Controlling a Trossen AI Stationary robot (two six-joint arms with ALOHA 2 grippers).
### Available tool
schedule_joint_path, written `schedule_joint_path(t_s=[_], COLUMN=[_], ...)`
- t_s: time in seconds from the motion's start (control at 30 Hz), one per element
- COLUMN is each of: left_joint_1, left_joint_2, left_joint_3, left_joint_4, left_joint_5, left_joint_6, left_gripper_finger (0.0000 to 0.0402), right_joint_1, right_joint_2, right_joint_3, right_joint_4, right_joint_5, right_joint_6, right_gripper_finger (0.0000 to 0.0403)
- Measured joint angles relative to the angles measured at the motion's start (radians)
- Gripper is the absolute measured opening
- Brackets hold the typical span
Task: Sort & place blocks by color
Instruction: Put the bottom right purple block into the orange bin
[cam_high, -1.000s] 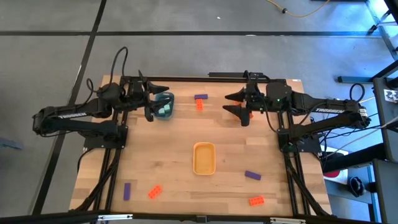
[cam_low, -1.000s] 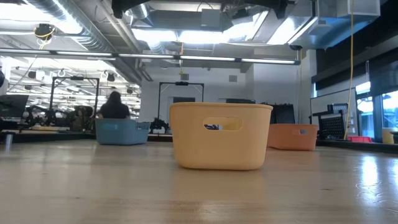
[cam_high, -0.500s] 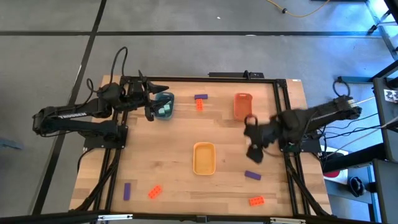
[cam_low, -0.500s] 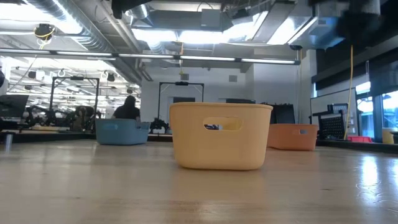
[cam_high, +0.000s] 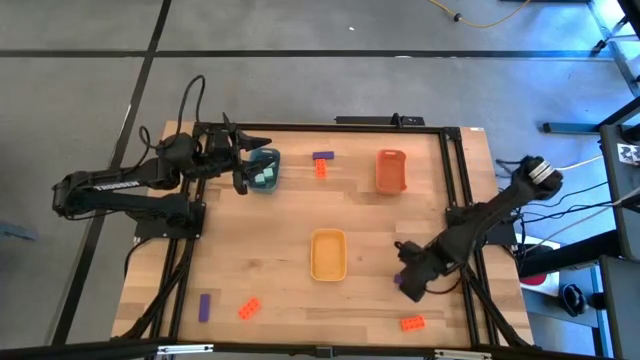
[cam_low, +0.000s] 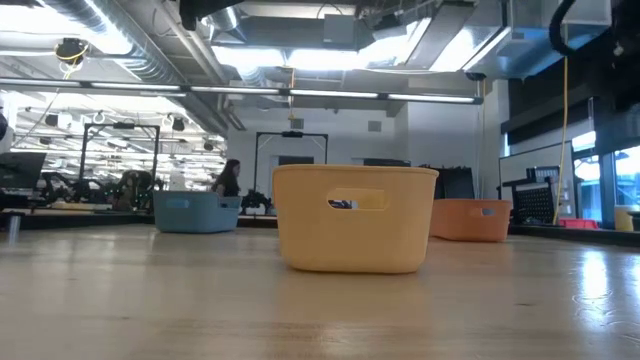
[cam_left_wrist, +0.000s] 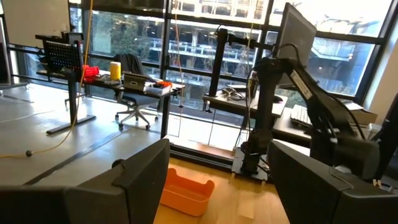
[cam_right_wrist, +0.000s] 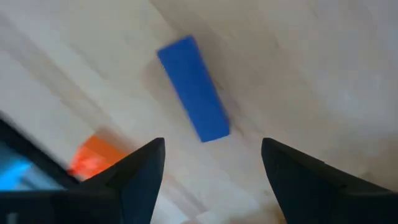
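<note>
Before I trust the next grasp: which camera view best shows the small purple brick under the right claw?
The right wrist view: the small purple brick lies in full view between the open right claw fingers. In the high view the claw mostly hides it; the low and left wrist views miss it.

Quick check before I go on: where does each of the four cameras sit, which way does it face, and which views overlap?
High: overhead, facing down; both arms, left gripper by the blue tray.
Low: table height, facing the yellow tray; no arm clearly shown.
Left wrist: looks across the table past its open fingers at the orange tray.
Right wrist: looks down between open fingers at a purple block.
Shared: high and left wrist both show the orange tray.
</note>
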Motion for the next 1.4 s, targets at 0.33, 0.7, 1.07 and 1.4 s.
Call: schedule_joint_path(t_s=[0.33,0.7,1.07,1.4], left_joint_1=[0.000,0.000,0.000,0.000], left_joint_2=[0.000,0.000,0.000,0.000], left_joint_3=[0.000,0.000,0.000,0.000], left_joint_4=[0.000,0.042,0.053,0.059], left_joint_5=[0.000,0.000,-0.014,-0.023], left_joint_6=[0.000,0.000,0.000,0.000], left_gripper_finger=[0.0262,0.0262,0.0262,0.0262], right_joint_1=[0.000,0.003,0.013,0.006], right_joint_2=[0.194,0.278,0.269,0.057], right_joint_3=[0.037,0.042,0.039,0.004], right_joint_4=[0.013,0.023,0.003,-0.157], right_joint_5=[0.008,0.007,0.029,0.092], right_joint_6=[-0.062,-0.075,-0.174,-0.282], right_gripper_finger=[0.0271,0.0271,0.0144,0.0059])
